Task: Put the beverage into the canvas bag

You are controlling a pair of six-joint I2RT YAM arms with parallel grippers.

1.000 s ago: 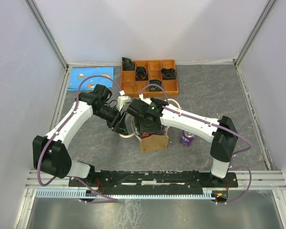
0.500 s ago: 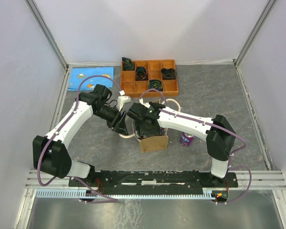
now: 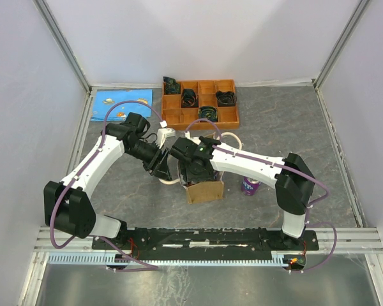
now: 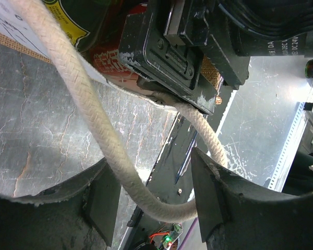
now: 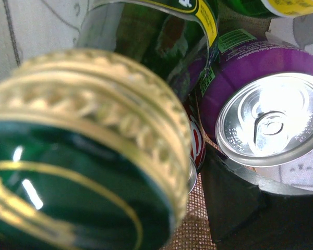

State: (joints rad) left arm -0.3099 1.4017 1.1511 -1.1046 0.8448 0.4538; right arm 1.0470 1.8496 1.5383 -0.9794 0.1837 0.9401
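Fingers of the left gripper (image 4: 151,166) stand well apart, wider than the cream rope handle (image 4: 88,104) that runs through the gap between them, so the rope is hooked there and not pinched. Right gripper (image 3: 195,171) reaches down into the mouth of the canvas bag (image 3: 206,190); whether it is clenched or slack I cannot tell (only one dark finger (image 5: 240,208) shows in its wrist view, the other side hidden behind the bottle). Close under that camera sits the green bottle (image 5: 83,156), gold-ringed top toward the lens, inside the bag beside a purple can (image 5: 266,122) and a red can (image 5: 197,146), with woven tan cloth below them. The bag stands on the grey table (image 3: 134,204) between the two arms. A second purple can (image 3: 249,185) stands just right of the bag. An orange tray (image 3: 227,116) and a blue card (image 3: 120,103) lie at the far edge
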